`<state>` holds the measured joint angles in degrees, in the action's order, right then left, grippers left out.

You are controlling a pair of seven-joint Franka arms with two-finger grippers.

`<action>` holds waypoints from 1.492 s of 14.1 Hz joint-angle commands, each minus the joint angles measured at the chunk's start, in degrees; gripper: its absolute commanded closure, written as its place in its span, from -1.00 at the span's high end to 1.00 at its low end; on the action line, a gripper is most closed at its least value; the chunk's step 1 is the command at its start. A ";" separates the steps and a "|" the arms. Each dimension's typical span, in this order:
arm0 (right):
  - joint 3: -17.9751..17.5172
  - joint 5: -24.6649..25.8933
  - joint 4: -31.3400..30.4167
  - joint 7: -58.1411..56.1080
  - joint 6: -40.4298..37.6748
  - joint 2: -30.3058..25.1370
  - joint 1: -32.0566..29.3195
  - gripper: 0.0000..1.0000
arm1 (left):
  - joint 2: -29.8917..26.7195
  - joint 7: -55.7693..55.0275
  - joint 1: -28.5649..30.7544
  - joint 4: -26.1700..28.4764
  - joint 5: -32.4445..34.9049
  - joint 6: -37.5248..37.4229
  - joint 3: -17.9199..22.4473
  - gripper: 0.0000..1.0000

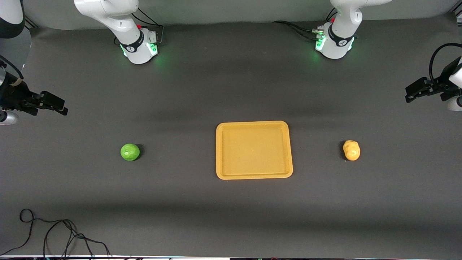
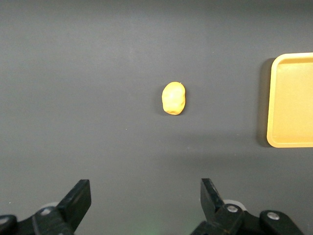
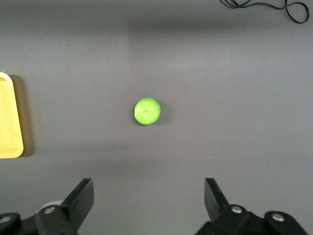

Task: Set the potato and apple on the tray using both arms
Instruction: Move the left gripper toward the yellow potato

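Observation:
The yellow-orange tray [image 1: 252, 151] lies empty at the middle of the dark table. The green apple [image 1: 130, 152] sits on the table beside it toward the right arm's end. The yellow-orange potato [image 1: 351, 150] sits beside the tray toward the left arm's end. My right gripper [image 1: 59, 107] hangs open and empty over the table's right-arm end. In the right wrist view, the gripper [image 3: 148, 196] looks down on the apple [image 3: 147, 111] and a tray corner [image 3: 9, 117]. My left gripper [image 1: 411, 92] hangs open and empty over the left-arm end. In the left wrist view, the gripper [image 2: 145, 196] looks down on the potato [image 2: 174, 98] and tray edge [image 2: 293, 100].
A loose black cable [image 1: 54, 234] lies on the table near the front camera at the right arm's end; it also shows in the right wrist view [image 3: 264, 7]. The right arm's base [image 1: 139, 47] and the left arm's base [image 1: 335, 43] stand along the edge farthest from the camera.

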<state>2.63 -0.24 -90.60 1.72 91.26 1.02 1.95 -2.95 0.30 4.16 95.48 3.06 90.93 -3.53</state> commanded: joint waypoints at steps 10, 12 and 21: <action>2.38 0.50 0.16 0.30 1.46 -0.23 0.15 1.00 | -0.83 -0.13 -0.91 0.68 -0.86 1.10 0.37 1.00; 2.38 0.50 0.16 0.82 1.38 -0.31 0.33 1.00 | -0.83 -0.13 -0.91 0.76 -0.95 1.10 0.37 1.00; 1.94 0.50 0.16 1.18 1.64 0.21 0.95 1.00 | -0.22 -0.13 -1.00 6.73 -1.39 8.03 0.37 1.00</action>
<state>4.46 -0.24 -90.59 1.79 92.36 1.04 2.46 -2.76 0.29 4.00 99.87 2.42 96.60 -3.64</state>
